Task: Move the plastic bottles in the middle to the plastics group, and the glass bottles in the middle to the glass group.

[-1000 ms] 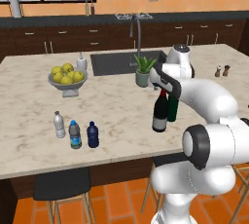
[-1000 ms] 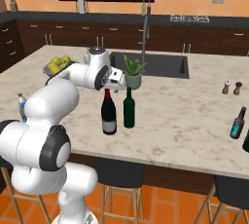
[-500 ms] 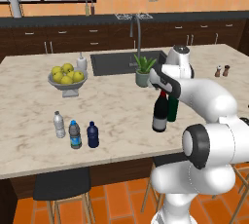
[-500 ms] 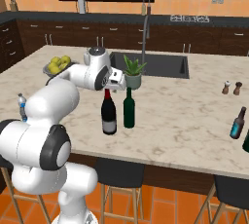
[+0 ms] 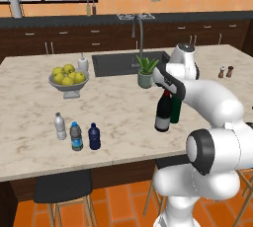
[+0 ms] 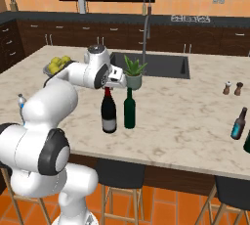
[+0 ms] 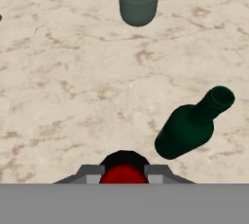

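The gripper [image 7: 124, 173] hides the near-black bottle's [image 5: 162, 114] neck; its fingers hold it.

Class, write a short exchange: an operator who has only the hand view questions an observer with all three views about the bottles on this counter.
Operator: My fingers flank a red top. Is that bottle standing?
Observer: No. The near-black wine bottle hangs upright in the gripper, just off the counter, beside the green bottle.
Operator: Anything plastic nearby?
Observer: The navy bottle stands beside the grey bottle and the clear bottle, well to the arm's left.
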Controlling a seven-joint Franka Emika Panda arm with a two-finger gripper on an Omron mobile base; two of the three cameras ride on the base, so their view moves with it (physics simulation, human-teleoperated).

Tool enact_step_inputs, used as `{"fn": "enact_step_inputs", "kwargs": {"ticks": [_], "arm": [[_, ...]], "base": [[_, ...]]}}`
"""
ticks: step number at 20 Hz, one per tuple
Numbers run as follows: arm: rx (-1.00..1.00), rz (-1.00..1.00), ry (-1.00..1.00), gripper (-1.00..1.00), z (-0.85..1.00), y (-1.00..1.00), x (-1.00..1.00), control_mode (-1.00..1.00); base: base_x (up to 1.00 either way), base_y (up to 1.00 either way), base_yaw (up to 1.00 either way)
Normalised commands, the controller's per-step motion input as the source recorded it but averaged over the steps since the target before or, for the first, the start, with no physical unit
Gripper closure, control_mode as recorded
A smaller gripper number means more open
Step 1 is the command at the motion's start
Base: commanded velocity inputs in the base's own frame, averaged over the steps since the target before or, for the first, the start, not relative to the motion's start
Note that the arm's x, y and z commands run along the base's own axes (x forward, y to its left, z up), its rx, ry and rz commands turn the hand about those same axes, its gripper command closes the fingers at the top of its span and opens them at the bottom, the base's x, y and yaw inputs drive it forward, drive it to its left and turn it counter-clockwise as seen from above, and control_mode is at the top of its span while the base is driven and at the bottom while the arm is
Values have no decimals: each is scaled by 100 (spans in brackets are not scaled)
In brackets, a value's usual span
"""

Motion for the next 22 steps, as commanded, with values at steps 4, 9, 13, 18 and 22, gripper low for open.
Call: {"fn": "enact_step_inputs", "kwargs": {"ticks": [4,9,13,18,22], "arm": [[0,-1,0,100,64,-41,-67,-100],[0,-12,3,100,35,-77,-52,-100],[0,-16,5,100,18,-79,-22,-100],[0,-19,5,100,2,-81,0,-100],[0,-25,3,100,0,-87,0,-100]], "base": [[0,0,0],[0,0,0],[0,0,0],[0,0,0],[0,0,0]]}}
